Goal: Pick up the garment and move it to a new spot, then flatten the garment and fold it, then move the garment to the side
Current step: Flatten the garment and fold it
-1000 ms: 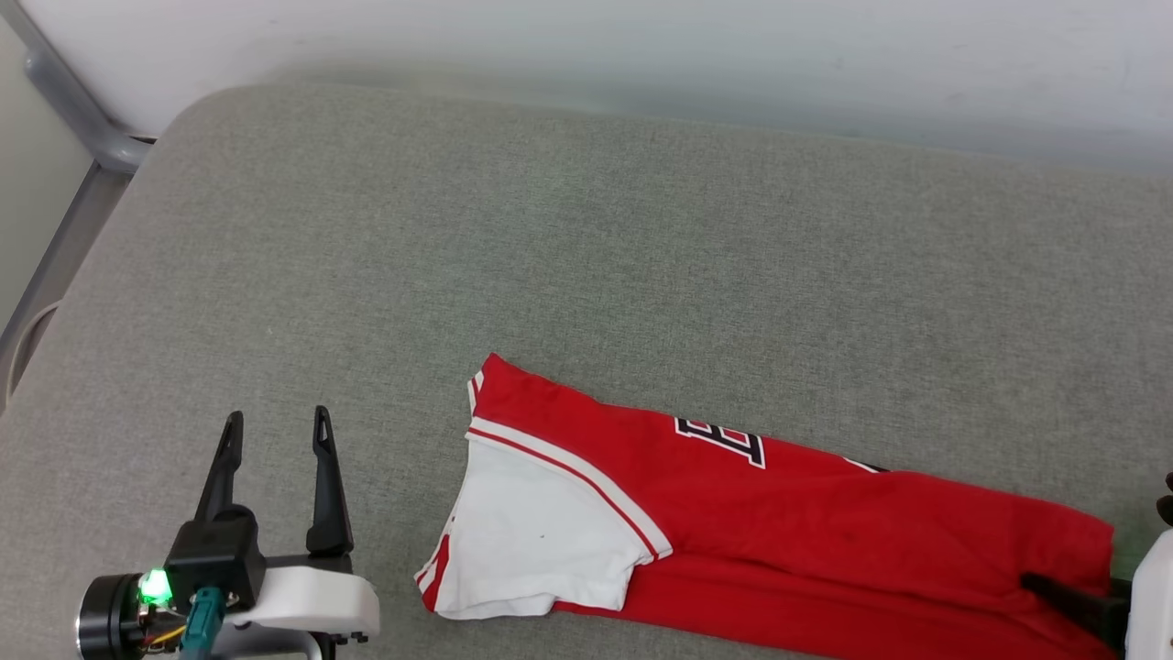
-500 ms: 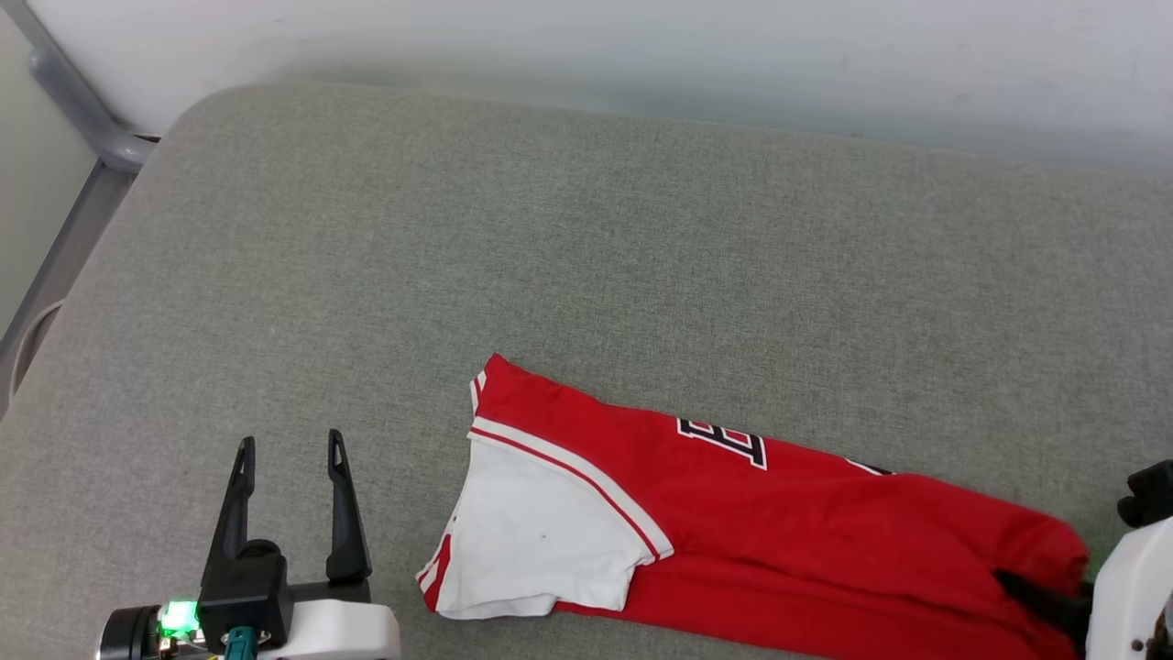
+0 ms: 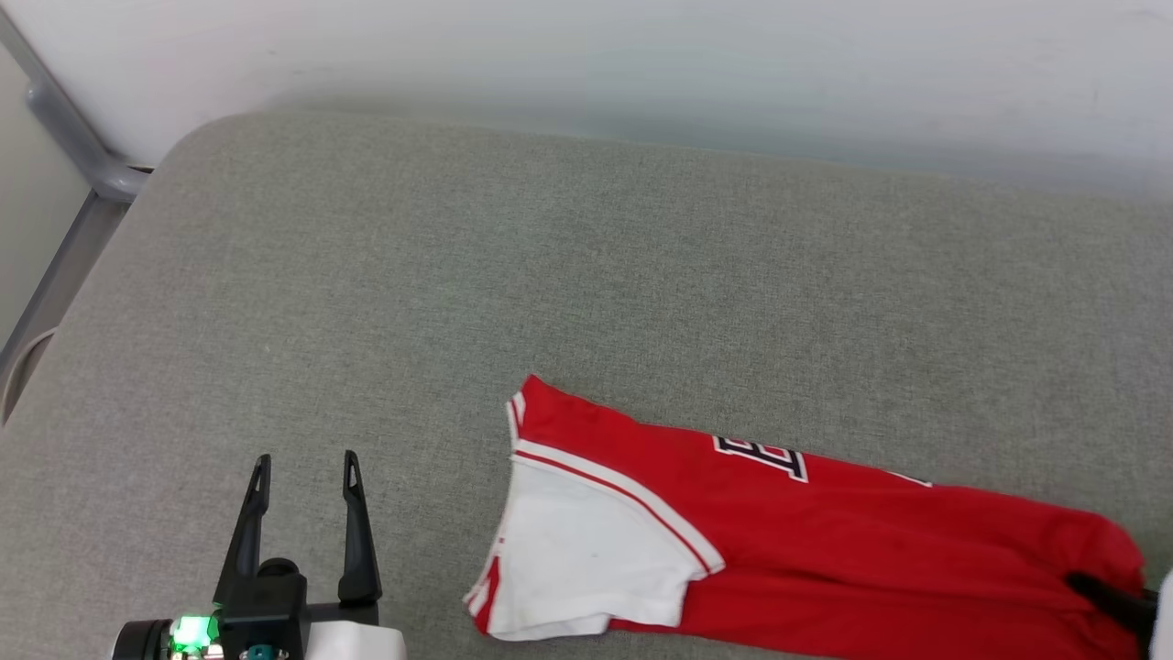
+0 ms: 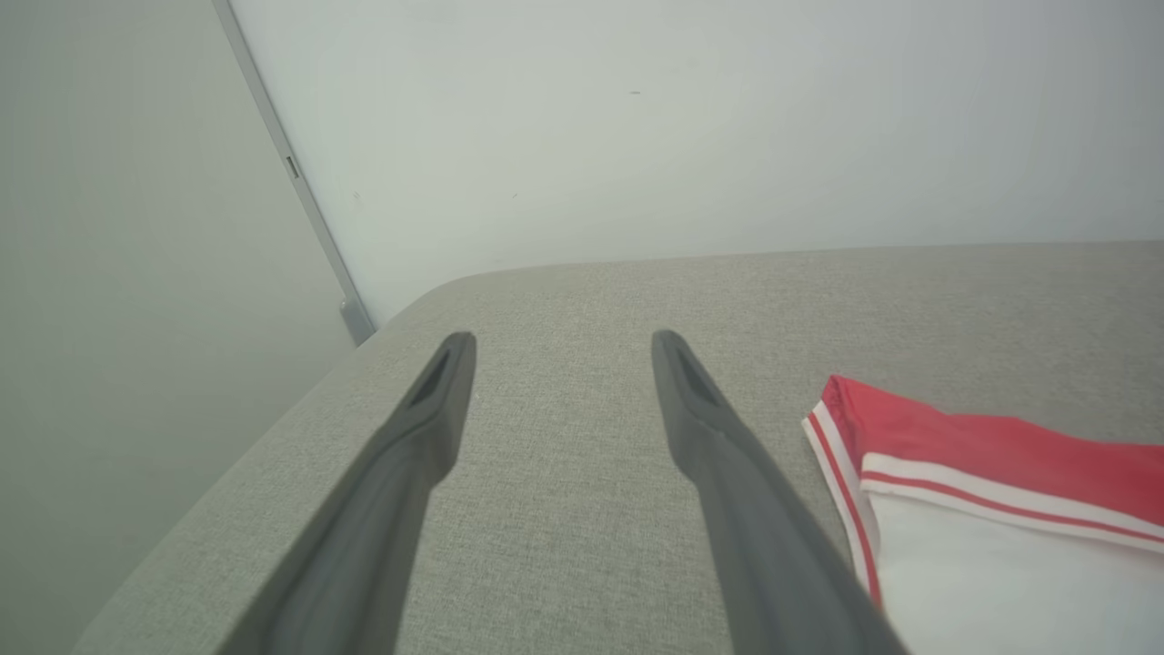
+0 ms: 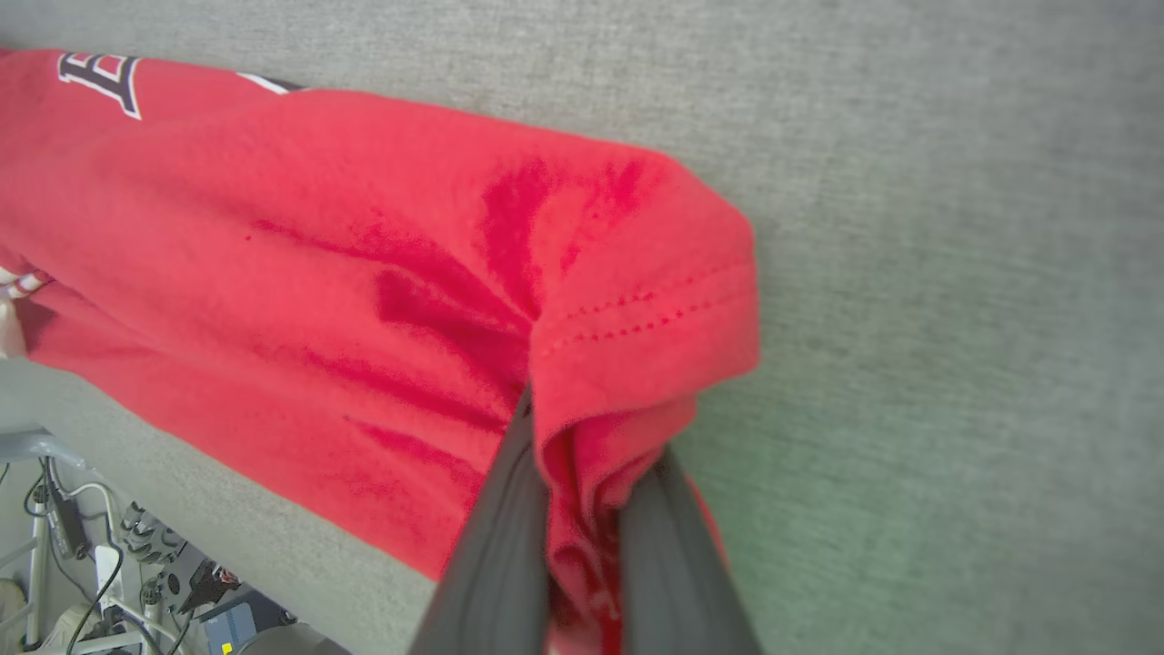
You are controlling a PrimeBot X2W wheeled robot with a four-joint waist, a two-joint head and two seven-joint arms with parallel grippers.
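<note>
From the head view, the shirt (image 3: 825, 541) lies on the grey cloth-covered table (image 3: 550, 275), close to its near edge and right of the middle. It is folded into a long band. Its long axis runs left to right, with the right end dropping a little toward the near edge. The sleeve end points to the robot's left, with a white sleeve lying flat on top. The hem end points right. Part of a black letter shows on the far long edge. The left tool (image 3: 306, 458) hovers over bare table near the near-left part, well apart from the shirt, with its fingers spread wide and nothing between them. The right tool (image 3: 1104, 594) shows only as a dark tip at the bunched hem end.

In the left wrist view, the left tool (image 4: 561, 341) is wide open over the table (image 4: 909, 300). The striped sleeve end of the shirt (image 4: 1000, 509) lies off to one side, beside one finger but clear of it.

In the right wrist view, the right tool (image 5: 591, 432) is clamped on a gathered fold at the hem of the shirt (image 5: 364, 255) (stitching shows just above the pinch). Red cloth is squeezed between the two fingers (image 5: 500, 564), and creases fan out from them over the table (image 5: 909, 273).
</note>
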